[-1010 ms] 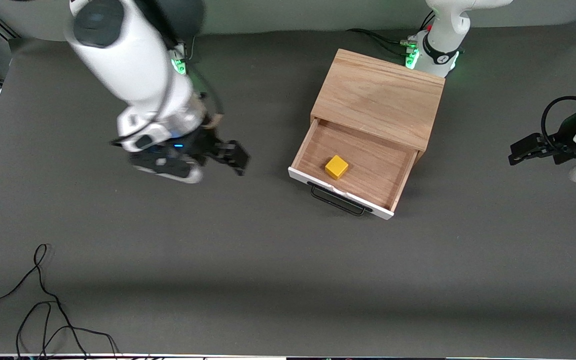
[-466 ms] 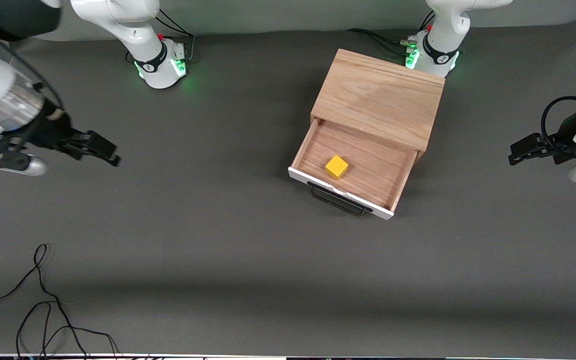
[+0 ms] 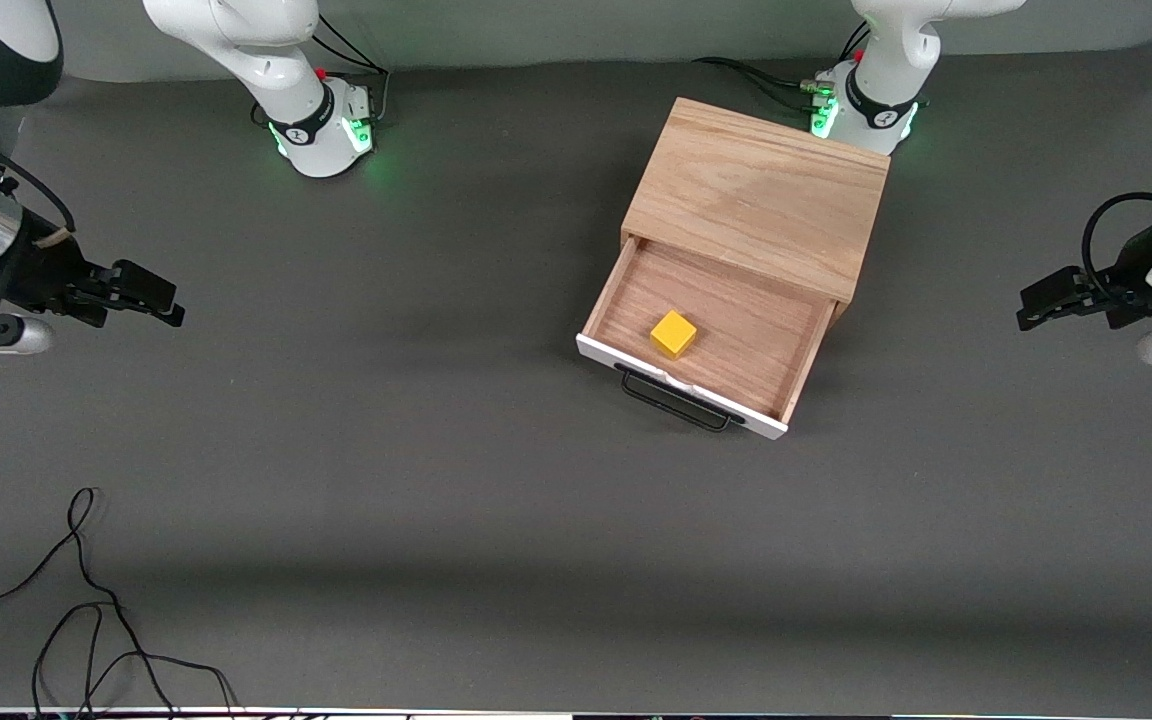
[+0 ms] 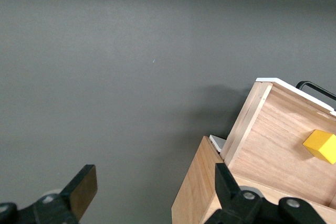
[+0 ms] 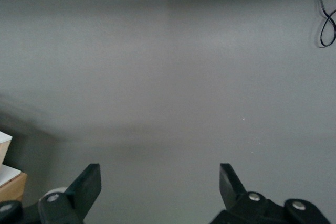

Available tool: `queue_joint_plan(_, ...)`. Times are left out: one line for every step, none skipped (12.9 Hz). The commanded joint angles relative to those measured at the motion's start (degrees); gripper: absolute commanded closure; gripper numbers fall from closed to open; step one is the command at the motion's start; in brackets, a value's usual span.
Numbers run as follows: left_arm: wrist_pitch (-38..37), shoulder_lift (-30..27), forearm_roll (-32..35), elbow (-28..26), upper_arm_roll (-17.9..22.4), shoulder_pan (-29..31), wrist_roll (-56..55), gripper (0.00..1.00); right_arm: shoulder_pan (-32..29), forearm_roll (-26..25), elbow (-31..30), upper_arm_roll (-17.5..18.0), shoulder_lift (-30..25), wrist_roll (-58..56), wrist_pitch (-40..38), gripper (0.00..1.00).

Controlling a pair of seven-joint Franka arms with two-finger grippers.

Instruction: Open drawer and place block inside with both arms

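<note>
Front view: one cabinet (image 3: 758, 195) of light oak stands on the grey worktop (image 3: 496, 520) close to the edge where the arm bases are, just in front of the left arm's base (image 3: 866, 105). Its one drawer (image 3: 711, 330) is pulled out toward the front camera, white front panel and black wire handle (image 3: 676, 402) leading. One yellow block (image 3: 673, 334) lies flat on the drawer floor, near the front panel and toward the right arm's end of the tray, touching no wall. Two arms show. The right gripper (image 3: 141, 297) hangs empty over bare worktop at the right arm's end, well apart from the cabinet. The left gripper (image 3: 1046, 300) hangs empty over the worktop at the left arm's end, also clear of the cabinet. One loose black cable (image 3: 86, 610) sprawls near the corner nearest the camera at the right arm's end.

Left wrist view: the left gripper (image 4: 152, 192) has its two fingers (image 4: 84, 187) spread wide with nothing between them. The drawer (image 4: 273, 145) and block (image 4: 320, 146) show past one finger, the block resting inside the tray.

Right wrist view: the right gripper (image 5: 160, 187) likewise has its two fingers (image 5: 89, 184) parted wide and empty over plain worktop; a loop of cable (image 5: 323, 11) and a sliver of the cabinet (image 5: 9, 182) sit at the margins
</note>
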Motion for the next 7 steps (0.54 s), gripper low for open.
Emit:
queue_joint_plan(-0.5,-0.9,0.5,-0.6,0.6,-0.7,0.9,0.0,-0.2,-1.6,-0.5,-0.2,-0.1,-1.0,0.8,0.0)
queue_joint_plan(-0.5,-0.9,0.5,-0.5,0.6,-0.7,0.9,0.0,-0.1,-2.6,-0.4,-0.9,-0.1,-1.3,0.6,0.0)
queue_joint_plan(-0.5,-0.9,0.5,-0.5,0.6,-0.8,0.9,0.0,-0.1,-2.8,-0.2,-1.0,-0.2,-1.3,0.2,0.0)
queue_joint_plan(-0.5,-0.9,0.5,-0.5,0.6,-0.8,0.9,0.0,0.0,-2.8,0.1,-1.0,-0.2,-1.3,0.2,0.0)
queue_joint_plan(-0.6,-0.9,0.5,-0.5,0.6,-0.8,0.9,0.0,0.0,-2.8,0.4,-1.0,-0.1,-1.2,0.0,0.0)
queue_joint_plan(-0.5,-0.9,0.5,-0.5,0.6,-0.7,0.9,0.0,0.0,-2.8,0.4,-1.0,-0.1,-1.0,0.0,0.0)
queue_joint_plan(-0.5,-0.9,0.5,-0.5,0.6,-0.7,0.9,0.0,0.1,-2.8,0.5,-1.0,0.0,-0.6,-0.1,0.0)
